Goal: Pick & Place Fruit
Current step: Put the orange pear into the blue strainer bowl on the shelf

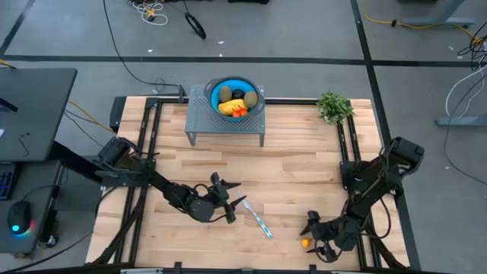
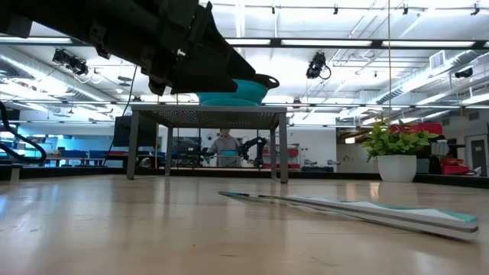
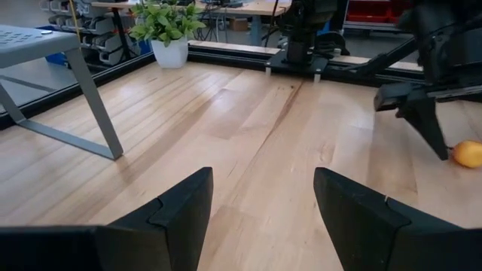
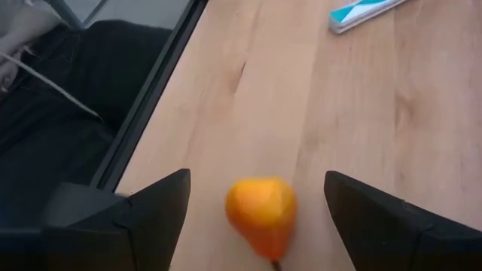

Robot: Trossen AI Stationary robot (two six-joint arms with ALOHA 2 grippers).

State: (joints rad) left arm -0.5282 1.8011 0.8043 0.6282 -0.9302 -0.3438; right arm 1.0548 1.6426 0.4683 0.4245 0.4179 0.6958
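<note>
A small orange fruit [image 4: 261, 211] lies on the table near the right near corner, also in the high view [image 1: 306, 243] and the left wrist view [image 3: 468, 153]. My right gripper [image 4: 256, 178] is open, with one finger on each side of that fruit and a gap to it on both sides. More fruit [image 1: 233, 103], yellow-orange, brownish-green and dark pieces, sits in a blue bowl [image 1: 217, 90] on a grey stand [image 1: 199, 122]. My left gripper [image 1: 230, 201] is open over bare table near the middle, beside the fork.
A silver fork with a teal handle [image 1: 256, 218] lies flat between the two grippers, also seen in the low view [image 2: 367, 210]. A potted green plant [image 1: 333, 106] stands at the far right. The near table edge and rail [image 4: 143, 143] run close beside the orange fruit.
</note>
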